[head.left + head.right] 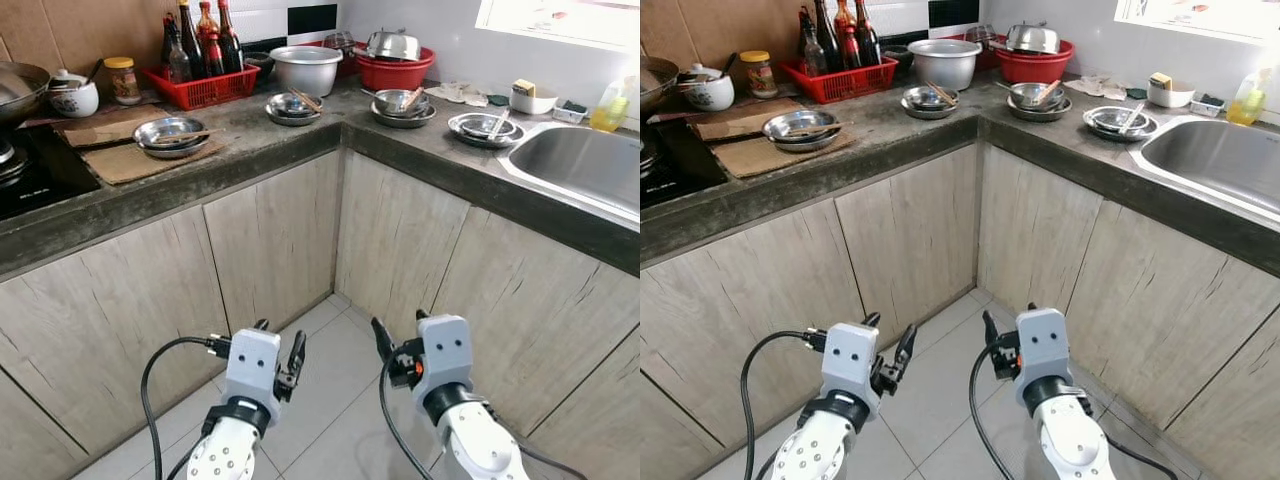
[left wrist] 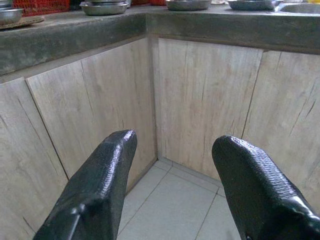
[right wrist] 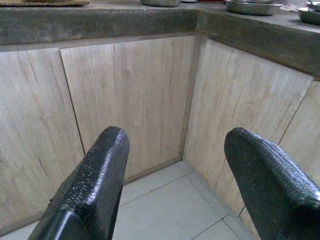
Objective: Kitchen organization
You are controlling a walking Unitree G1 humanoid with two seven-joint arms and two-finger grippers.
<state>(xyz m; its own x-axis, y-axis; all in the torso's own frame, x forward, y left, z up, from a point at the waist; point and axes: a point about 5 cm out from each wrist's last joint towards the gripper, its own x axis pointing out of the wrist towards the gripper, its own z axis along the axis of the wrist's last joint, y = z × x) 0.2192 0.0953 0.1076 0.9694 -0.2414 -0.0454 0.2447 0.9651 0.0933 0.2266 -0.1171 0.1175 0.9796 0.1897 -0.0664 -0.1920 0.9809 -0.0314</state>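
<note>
Left end effector (image 1: 279, 352) and right end effector (image 1: 400, 345) are held low over the tiled floor (image 1: 330, 385), each with fingers spread wide and nothing between them. Both face the corner of the wooden cabinet doors (image 1: 280, 240). Well above and beyond them, the L-shaped surface (image 1: 300, 140) carries steel dishes (image 1: 170, 133), a steel bowl (image 1: 306, 68), a red basin (image 1: 395, 70) and a red basket (image 1: 200, 88) of bottles (image 1: 205, 40); their labels are too small to read. A sink (image 1: 580, 165) lies at right.
</note>
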